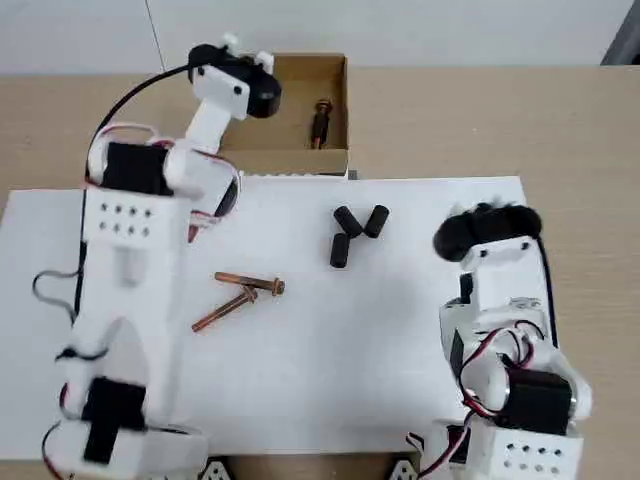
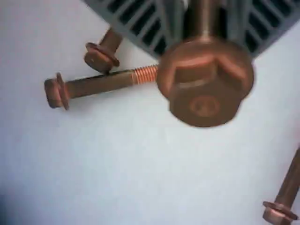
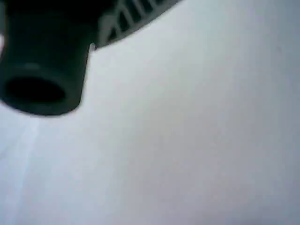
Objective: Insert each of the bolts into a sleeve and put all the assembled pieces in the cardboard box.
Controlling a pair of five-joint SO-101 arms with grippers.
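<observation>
**A:** Why is the left gripper (image 2: 204,18) holding its bolt like that?

**B:** Its jaws are closed on the shank, so the flanged head of the held bolt (image 2: 206,84) hangs free towards the wrist camera. The threaded end is hidden behind the ribbed pads. I can't tell how much of it sticks out for mating.

**A:** And the right gripper (image 1: 478,232)?

**B:** It is clamped around the held sleeve (image 3: 44,70). The open bore faces the camera, above a bare patch of the white sheet (image 3: 197,140). My reading is that each arm carries one half, so bolt and sleeve can be joined in the air.

**A:** What lies on the sheet?

**B:** From above, one loose bolt (image 1: 250,283) and a second loose bolt (image 1: 222,312) lie together, touching or nearly so at the head of the second. Beyond them, towards the box, three loose sleeves (image 1: 347,218) sit in a tight cluster, well apart from the bolts.

**A:** And the box?

**B:** The cardboard box (image 1: 300,158) stands on the wooden table (image 1: 450,120), against the sheet's far edge. One assembled piece (image 1: 321,122) lies in it, close to the wall on the sleeves' side. An arm (image 1: 215,115) reaches to the opposite corner, but I can't tell from above what it carries. I judge one piece is done and several pairings remain.
</observation>
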